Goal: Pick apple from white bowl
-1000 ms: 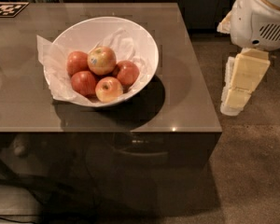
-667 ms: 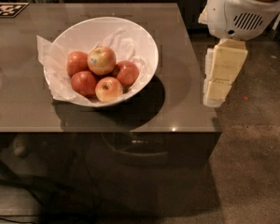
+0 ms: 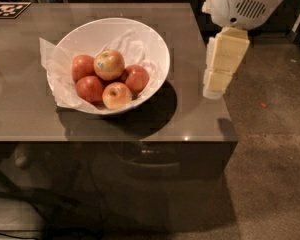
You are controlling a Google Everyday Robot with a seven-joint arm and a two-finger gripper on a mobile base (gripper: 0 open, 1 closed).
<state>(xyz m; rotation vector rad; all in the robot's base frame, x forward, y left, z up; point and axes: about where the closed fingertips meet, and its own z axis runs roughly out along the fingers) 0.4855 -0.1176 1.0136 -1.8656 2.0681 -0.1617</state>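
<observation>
Gripper (image 3: 213,90) above table (image 3: 190,119) edge, right of white bowl (image 3: 159,51); apple (image 3: 109,64) inside — topmost

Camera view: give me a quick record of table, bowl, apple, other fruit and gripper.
table: glossy grey-brown
bowl: white, lined with paper, standing on the table
apple: on top of the pile in the bowl, sticker showing, not held
other apples: four, around and under it
gripper: over the table's right edge, right of the bowl, apart from it
</observation>
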